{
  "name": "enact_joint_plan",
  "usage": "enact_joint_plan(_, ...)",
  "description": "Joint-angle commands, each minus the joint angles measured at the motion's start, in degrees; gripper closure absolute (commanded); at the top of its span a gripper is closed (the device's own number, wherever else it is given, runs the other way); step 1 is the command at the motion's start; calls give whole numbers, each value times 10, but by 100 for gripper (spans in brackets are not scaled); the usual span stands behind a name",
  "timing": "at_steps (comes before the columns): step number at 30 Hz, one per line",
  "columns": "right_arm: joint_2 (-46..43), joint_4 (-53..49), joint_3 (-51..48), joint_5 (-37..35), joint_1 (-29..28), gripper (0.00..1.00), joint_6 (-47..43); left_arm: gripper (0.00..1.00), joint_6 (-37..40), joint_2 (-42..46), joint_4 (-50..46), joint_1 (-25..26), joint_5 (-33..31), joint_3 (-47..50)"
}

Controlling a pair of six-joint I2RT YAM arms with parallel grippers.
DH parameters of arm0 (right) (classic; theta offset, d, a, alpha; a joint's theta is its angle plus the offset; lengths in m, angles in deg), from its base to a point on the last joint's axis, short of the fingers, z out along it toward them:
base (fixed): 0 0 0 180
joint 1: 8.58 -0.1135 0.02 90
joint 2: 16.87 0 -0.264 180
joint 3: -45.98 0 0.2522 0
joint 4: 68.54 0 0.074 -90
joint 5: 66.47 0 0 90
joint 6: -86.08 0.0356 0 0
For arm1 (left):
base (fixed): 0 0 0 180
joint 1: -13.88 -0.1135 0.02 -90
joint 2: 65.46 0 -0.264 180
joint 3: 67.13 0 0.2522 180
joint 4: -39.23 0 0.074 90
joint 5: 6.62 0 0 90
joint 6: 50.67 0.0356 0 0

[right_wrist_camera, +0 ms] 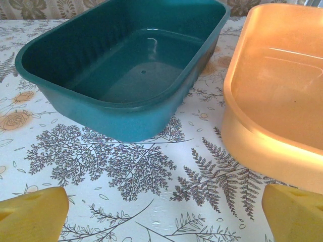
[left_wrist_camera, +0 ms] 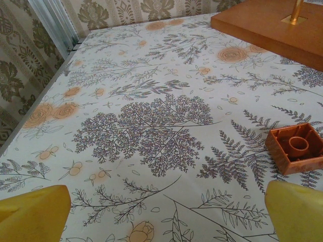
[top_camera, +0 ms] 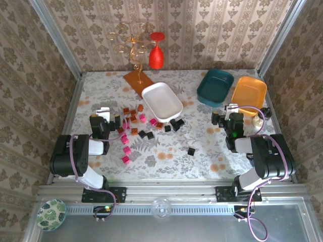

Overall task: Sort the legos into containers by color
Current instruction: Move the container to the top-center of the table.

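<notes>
Jaws wide on left gripper (left_wrist_camera: 164,214) and right gripper (right_wrist_camera: 162,214); glossy rounded teal tray (right_wrist_camera: 101,110).

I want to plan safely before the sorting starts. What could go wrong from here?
The legos lie crowded beside the white tray, so the open left gripper may knock neighbours while picking one. The teal tray and orange-yellow tray stand close together; a drop could land in the wrong one.

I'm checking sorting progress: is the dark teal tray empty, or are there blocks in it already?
Empty. The right wrist view looks into the dark teal tray and shows a bare floor with nothing lying on it.
</notes>
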Motion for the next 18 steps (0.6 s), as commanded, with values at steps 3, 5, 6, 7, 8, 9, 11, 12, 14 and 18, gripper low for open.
enact_joint_plan(3, 0, 11, 9, 10, -2, 0, 2, 0, 14, 2, 15, 1, 4, -6)
enact_joint_plan(5, 0, 11, 10, 10, -2, 0, 2, 0, 14, 2, 16, 2, 4, -6)
enact_joint_plan(6, 0, 11, 10, 10, -2, 0, 2, 0, 14, 2, 16, 2, 4, -6)
enact_joint_plan(7, 0, 11, 9, 10, -2, 0, 2, 0, 13, 2, 15, 2, 5, -6)
enact_joint_plan(8, 0, 11, 10, 10, -2, 0, 2, 0, 13, 2, 15, 2, 5, -6)
enact_joint_plan(9, 0, 11, 10, 10, -2, 0, 2, 0, 14, 2, 14, 2, 5, -6)
enact_joint_plan(11, 0, 11, 9, 10, -2, 0, 2, 0, 13, 2, 12, 0, 7, -8)
enact_joint_plan(12, 1, 11, 10, 10, -2, 0, 2, 0, 12, 2, 7, -2, 12, -10)
enact_joint_plan(14, 0, 11, 10, 10, -2, 0, 2, 0, 10, 3, 3, -5, 16, -11)
enact_joint_plan(18, 0, 8, 12, 19, 3, 0, 5, 0, -18, 5, -8, -33, 51, -16)
